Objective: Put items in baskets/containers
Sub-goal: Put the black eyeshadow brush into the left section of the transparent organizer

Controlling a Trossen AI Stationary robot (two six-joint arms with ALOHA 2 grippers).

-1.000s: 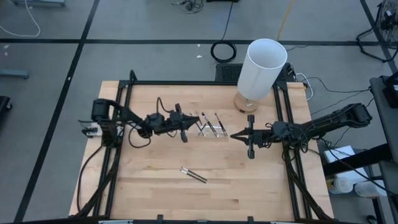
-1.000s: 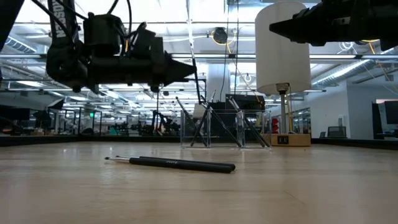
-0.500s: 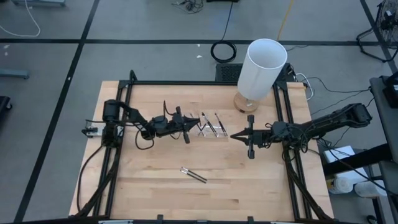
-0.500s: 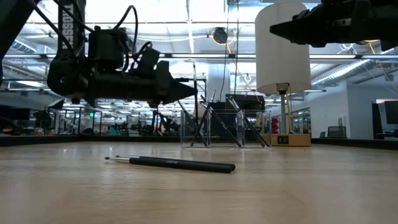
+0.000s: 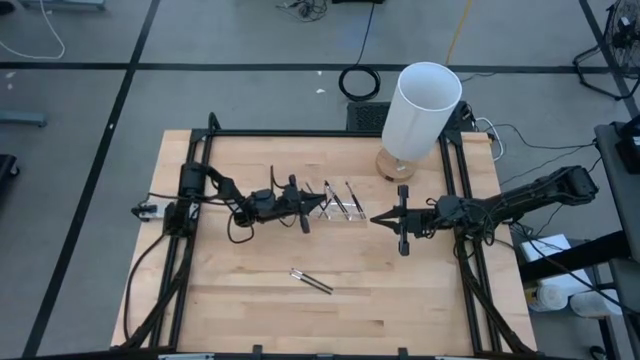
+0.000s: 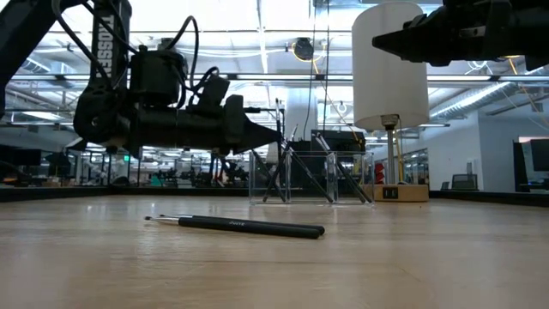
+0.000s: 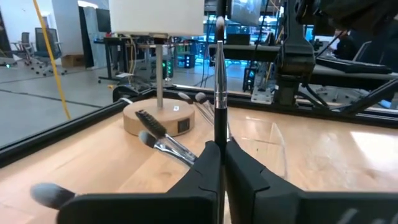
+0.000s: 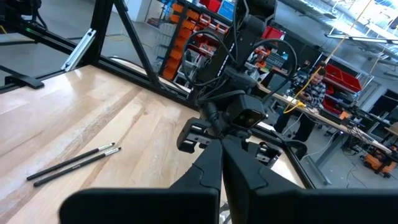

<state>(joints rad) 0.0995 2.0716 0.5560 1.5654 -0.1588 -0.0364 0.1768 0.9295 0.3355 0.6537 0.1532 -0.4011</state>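
My left gripper (image 5: 318, 206) is shut on a thin dark stick (image 7: 219, 93) with a pale tip. It hovers over the left part of the clear tray (image 5: 345, 212), which shows in the low view as the tray (image 6: 302, 190). Several sticks (image 5: 336, 197) lean inside the tray, their upper ends on its walls. Two more sticks (image 5: 311, 281) lie flat on the table nearer the front, also seen as the sticks (image 6: 236, 226). My right gripper (image 5: 375, 217) waits shut with nothing in it, right of the tray and higher up. My left gripper pinches the stick between its two fingertips (image 7: 208, 158). The fingers point level from the table's left and lie across the stick. It stands upright, its pale tip (image 7: 219, 25) up, clear of the table. The fingers hide its lower end.
A tall white cylinder (image 5: 421, 110) on a round wooden base (image 5: 392, 165) stands behind the tray at the back right. A black frame (image 5: 300, 134) edges the table. Bare wood lies in front around the two loose sticks.
My left gripper has sunk and moved a little toward the table's right edge, nearer the tray, staying level and shut on the upright stick. My right arm has kept still.
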